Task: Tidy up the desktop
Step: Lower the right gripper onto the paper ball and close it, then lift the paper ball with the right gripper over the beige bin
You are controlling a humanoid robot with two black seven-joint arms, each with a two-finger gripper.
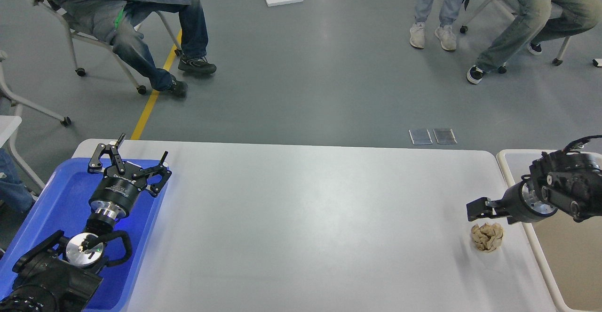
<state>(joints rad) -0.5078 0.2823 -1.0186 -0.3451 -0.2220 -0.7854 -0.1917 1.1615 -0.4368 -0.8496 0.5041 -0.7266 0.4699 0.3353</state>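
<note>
The surface (301, 218) I see is glossy grey-white. Left fingers (136, 159) are spread above the blue tray (47, 208). Right fingers (477, 208): state indeterminate; crumpled paper (487, 236) lies just below them.

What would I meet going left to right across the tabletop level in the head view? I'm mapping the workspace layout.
Blue tray → left claw → bare desktop → right claw → crumpled paper ball → beige bin.
</note>
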